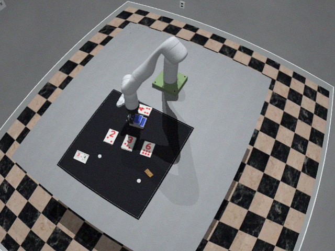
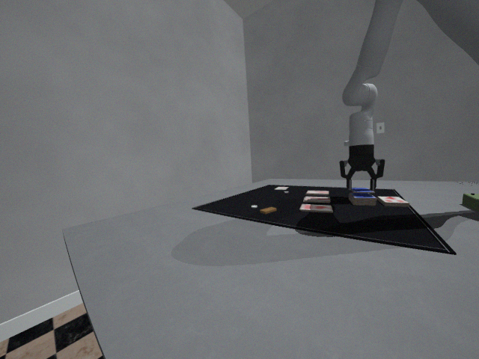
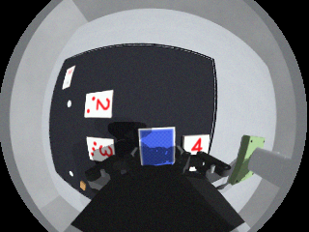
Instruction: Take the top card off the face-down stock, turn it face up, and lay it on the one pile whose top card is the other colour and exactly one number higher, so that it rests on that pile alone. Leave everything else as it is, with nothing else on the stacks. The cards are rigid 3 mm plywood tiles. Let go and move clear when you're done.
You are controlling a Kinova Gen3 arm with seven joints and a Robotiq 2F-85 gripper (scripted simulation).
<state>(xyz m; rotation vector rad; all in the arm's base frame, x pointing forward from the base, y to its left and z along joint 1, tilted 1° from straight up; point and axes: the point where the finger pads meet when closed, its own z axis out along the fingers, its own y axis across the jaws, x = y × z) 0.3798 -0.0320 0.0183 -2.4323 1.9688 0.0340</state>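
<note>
My gripper (image 2: 361,188) (image 3: 157,152) points down, with its fingers on two opposite edges of a blue-backed card (image 1: 137,118) (image 3: 156,142). The card is face down and level. It sits over the blue stock (image 1: 143,122) (image 2: 362,201); I cannot tell whether it is clear of the stock. Its face is hidden. The red 2 pile (image 1: 110,136) (image 2: 317,192) (image 3: 98,103), red 3 pile (image 1: 128,143) (image 2: 316,200) (image 3: 99,149) and red 6 pile (image 1: 147,149) (image 2: 316,209) lie face up in a row.
A red 4 card (image 1: 146,110) (image 2: 393,200) (image 3: 196,144) lies beside the stock. A small 3-4 card (image 1: 81,156), two white discs (image 1: 99,156) (image 1: 138,180) and an orange-brown tile (image 1: 148,172) lie on the black mat (image 1: 113,186). The green arm base (image 1: 158,83) stands behind.
</note>
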